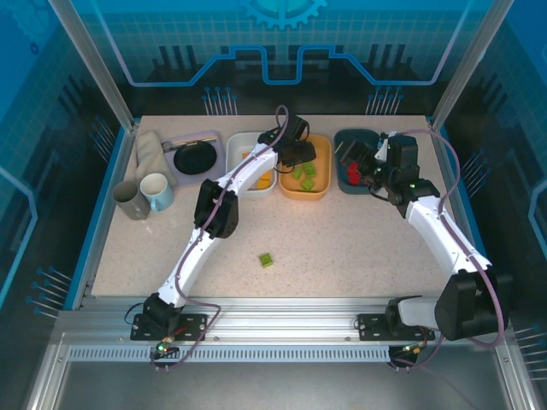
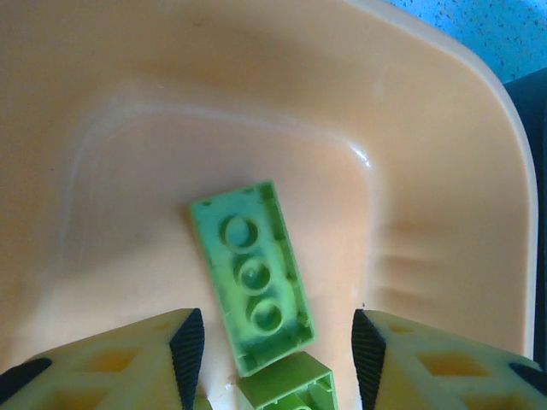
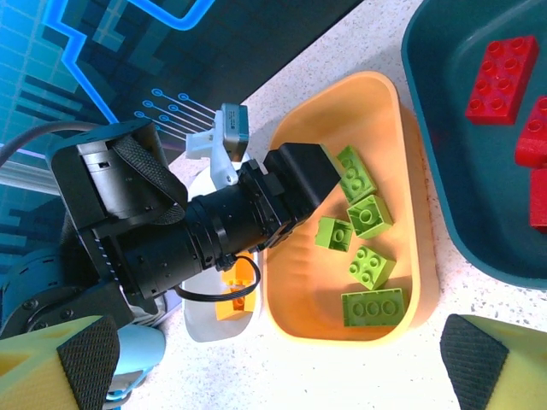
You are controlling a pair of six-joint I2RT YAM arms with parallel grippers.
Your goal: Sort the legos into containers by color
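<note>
My left claw (image 2: 278, 346) hangs low inside the orange tub (image 2: 444, 171). Its two fingers are about half open and hold nothing. A green brick (image 2: 252, 273) lies bottom side up on the tub floor just under them, touching another green one. I think green goes in this tub, so it belongs here. My right claw (image 3: 278, 367) is wide open, and empty. It sits by the dark teal tub (image 3: 444, 196), where the red bricks (image 3: 502, 79) lie. The white tub (image 1: 237, 158) has a yellow-orange brick (image 3: 235, 301). One loose green brick (image 1: 267, 260) sits alone on the bench (image 1: 342, 248), well apart from the tubs. I think it needs picking up next.
</note>
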